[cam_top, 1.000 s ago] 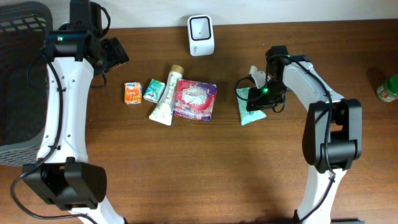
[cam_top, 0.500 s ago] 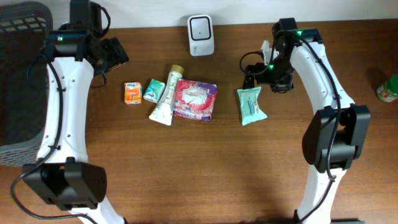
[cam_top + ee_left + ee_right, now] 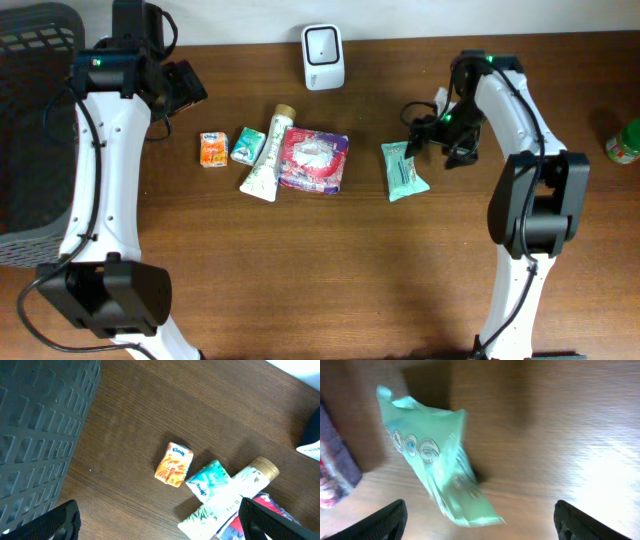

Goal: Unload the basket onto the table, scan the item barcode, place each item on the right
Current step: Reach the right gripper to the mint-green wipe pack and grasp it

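The item, a light green wipes pack [image 3: 403,170], lies flat on the wooden table. My right gripper [image 3: 437,138] hovers just to its right, open and holding nothing. In the right wrist view the green pack [image 3: 437,475] sits on the wood below my open right gripper [image 3: 480,525], its near end reaching in between the two dark fingertips [image 3: 390,520]. The white barcode scanner [image 3: 323,57] stands at the back centre. My left gripper [image 3: 185,85] hangs wide open at the far left. The left wrist view shows the left gripper [image 3: 160,525] open above the wood, with the orange, teal, white and red items in view.
An orange tissue pack [image 3: 212,149], a teal pack [image 3: 246,144], a white tube [image 3: 266,156] and a red pack [image 3: 314,160] lie in a row left of centre. A dark basket [image 3: 35,130] fills the left edge. A green bottle [image 3: 625,142] stands at the right edge.
My right gripper opened and let go of the green pack, which now lies on the table. The arm rose off it and shifted to the right. The left arm has not moved.
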Robot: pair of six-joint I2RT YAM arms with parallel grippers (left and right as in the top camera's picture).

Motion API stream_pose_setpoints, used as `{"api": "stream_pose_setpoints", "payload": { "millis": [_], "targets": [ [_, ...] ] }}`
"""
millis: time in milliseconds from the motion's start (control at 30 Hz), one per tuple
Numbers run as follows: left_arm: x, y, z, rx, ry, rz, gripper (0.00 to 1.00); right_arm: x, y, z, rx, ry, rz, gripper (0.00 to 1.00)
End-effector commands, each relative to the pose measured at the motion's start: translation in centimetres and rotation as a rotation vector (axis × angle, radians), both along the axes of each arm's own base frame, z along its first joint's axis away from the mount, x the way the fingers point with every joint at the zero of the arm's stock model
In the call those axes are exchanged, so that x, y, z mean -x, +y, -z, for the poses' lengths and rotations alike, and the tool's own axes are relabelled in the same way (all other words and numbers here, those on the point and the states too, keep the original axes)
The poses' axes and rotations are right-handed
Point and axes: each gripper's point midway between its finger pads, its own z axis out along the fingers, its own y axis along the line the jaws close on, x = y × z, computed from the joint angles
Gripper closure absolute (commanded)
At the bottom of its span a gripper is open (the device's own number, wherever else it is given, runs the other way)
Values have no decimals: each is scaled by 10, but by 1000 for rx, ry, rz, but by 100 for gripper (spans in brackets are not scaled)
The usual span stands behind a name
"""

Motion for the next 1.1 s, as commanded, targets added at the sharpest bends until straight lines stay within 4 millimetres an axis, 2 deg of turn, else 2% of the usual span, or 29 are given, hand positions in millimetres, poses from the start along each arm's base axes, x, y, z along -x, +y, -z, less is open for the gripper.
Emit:
{"api": "stream_pose_setpoints", "payload": {
  "millis": [0, 67, 100, 133, 200, 267, 300, 333, 400, 533, 733, 800, 900, 1000, 1067],
  "targets": [
    [0, 1, 1, -2, 2, -11, 1, -13, -16, -82, 345, -177, 43, 11],
    [1, 1, 0, -2, 1, -11, 1, -8, 8, -92, 433, -205, 14, 14],
    [1, 1, 0, -3, 1, -11, 1, -6, 17, -90, 484, -214, -6, 15],
    [1, 1, 0, -3, 1, -11, 1, -4, 25, -85, 580, -230, -7, 21],
    [1, 1, 0, -2, 1, -11, 1, 3, 39, -73, 784, -276, -23, 22],
    [0, 1, 1, -2, 2, -11, 1, 9, 52, -60, 866, -300, -46, 22],
    [1, 1, 1, -2, 1, -11, 1, 14, 64, -36, 902, -325, -96, 23],
    [1, 1, 0, -2, 1, -11, 1, 14, 66, -29, 899, -330, -100, 23],
    [1, 1, 1, -2, 1, -11, 1, 14, 66, -15, 895, -339, -99, 23],
    [0, 1, 1, -2, 2, -11, 1, 7, 73, 13, 863, -367, -226, 23],
    [0, 1, 1, -2, 2, -11, 1, 9, 74, 29, 838, -368, -242, 28],
    [1, 1, 0, -2, 1, -11, 1, 10, 80, 45, 783, -357, -302, 27],
    [1, 1, 0, -3, 1, -11, 1, 12, 61, 57, 793, -324, -277, 28],
    [1, 1, 0, -2, 1, -11, 1, 9, 32, 62, 772, -269, -211, 28],
    [1, 1, 1, -2, 1, -11, 1, 11, 27, 69, 682, -223, -204, 34]
  ]
}}
